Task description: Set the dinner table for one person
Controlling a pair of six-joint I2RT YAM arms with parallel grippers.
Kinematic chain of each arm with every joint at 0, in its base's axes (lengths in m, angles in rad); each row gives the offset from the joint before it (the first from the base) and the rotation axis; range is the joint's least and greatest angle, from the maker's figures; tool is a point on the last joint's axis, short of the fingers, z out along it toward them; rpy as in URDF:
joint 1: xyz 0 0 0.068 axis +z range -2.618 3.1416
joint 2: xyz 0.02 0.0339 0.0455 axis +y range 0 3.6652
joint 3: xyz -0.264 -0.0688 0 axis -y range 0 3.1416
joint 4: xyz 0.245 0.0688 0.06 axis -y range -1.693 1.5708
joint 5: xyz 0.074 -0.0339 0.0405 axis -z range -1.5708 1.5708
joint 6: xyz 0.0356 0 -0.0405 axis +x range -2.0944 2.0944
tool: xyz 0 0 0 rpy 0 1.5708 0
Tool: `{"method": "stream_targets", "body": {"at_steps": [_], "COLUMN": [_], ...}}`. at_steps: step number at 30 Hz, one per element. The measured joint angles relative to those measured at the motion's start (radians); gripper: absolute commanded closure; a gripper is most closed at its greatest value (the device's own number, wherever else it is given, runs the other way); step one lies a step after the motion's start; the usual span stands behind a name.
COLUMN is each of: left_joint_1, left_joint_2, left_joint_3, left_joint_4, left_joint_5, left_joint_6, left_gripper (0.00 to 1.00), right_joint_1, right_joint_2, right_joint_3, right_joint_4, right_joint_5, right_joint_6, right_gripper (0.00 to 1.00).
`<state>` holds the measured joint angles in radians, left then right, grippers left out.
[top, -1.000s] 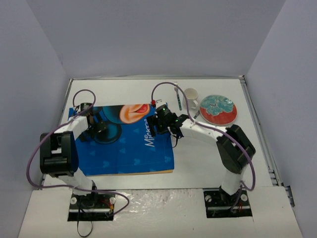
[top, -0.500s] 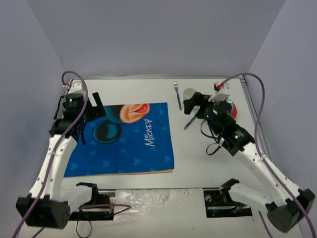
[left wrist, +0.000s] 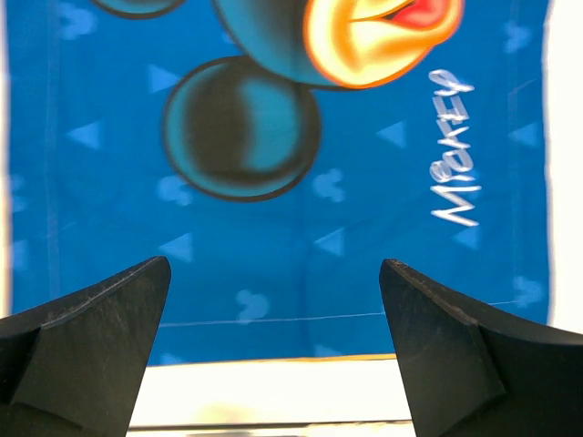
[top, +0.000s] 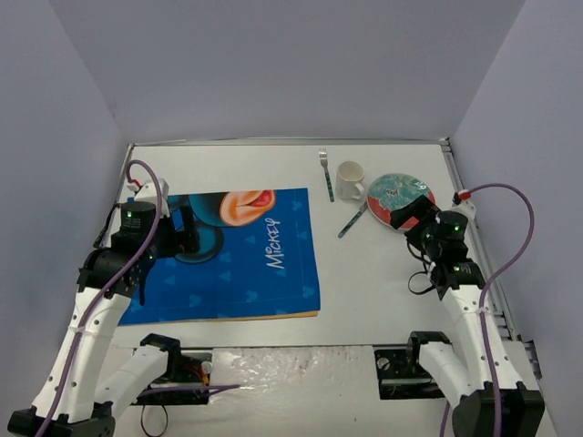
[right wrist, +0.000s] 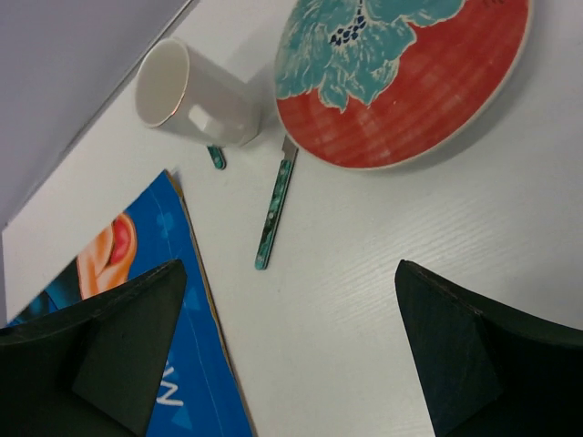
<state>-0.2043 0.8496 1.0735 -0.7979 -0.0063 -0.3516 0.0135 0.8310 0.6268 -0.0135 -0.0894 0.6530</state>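
Observation:
The white dinner table [top: 364,282] carries a blue Mickey Mouse placemat [top: 246,264] on its left half. A white mug [top: 349,180], a fork [top: 325,175], a green-handled knife [top: 352,221] and a red plate with a teal flower [top: 393,190] lie at the back right. My left gripper [top: 182,232] hovers open and empty over the placemat's left part [left wrist: 273,164]. My right gripper [top: 408,215] is open and empty above the plate's near edge. The right wrist view shows the mug [right wrist: 196,91], the knife [right wrist: 276,205] and the plate [right wrist: 401,82] beyond the open jaws.
Grey walls close in the table on three sides. A metal rim [top: 474,228] runs along the right edge. The placemat's near edge and a strip of table [left wrist: 273,391] show between my left fingers. The fork's handle tip [right wrist: 216,157] pokes out beside the mug.
Both arms rose from the placemat. The left arm turned and now sits higher over the mat's left part. The right arm swung right, past the mug, to the plate's near side.

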Motion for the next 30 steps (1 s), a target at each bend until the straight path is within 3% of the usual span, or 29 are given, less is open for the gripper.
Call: {"method": "stream_targets", "body": {"at_steps": [7, 16, 23, 30], "left_joint_1": [-0.116, -0.202, -0.203, -0.203], "left_joint_2": [-0.099, -0.13, -0.08, -0.068], "left_joint_3": [0.014, 0.004, -0.009, -0.009], "left_joint_4": [-0.07, -0.076, -0.063, -0.048], "left_joint_5": [-0.141, -0.159, -0.16, -0.167], "left_joint_6": [0.037, 0.037, 0.037, 0.022], "left_gripper": [0.03, 0.03, 0.03, 0.03], "right_joint_1": [-0.209, -0.415, -0.477, -0.478], "right_joint_2": [0.013, 0.134, 0.516, 0.707], "right_joint_3": [-0.226, -0.304, -0.322, -0.256], "right_joint_4": [0.169, 0.398, 0.681, 0.867], "right_joint_5": [-0.174, -0.296, -0.427, -0.477], "right_joint_6": [0.138, 0.221, 0.234, 0.241], "right_gripper": [0.07, 0.11, 0.14, 0.14]}}
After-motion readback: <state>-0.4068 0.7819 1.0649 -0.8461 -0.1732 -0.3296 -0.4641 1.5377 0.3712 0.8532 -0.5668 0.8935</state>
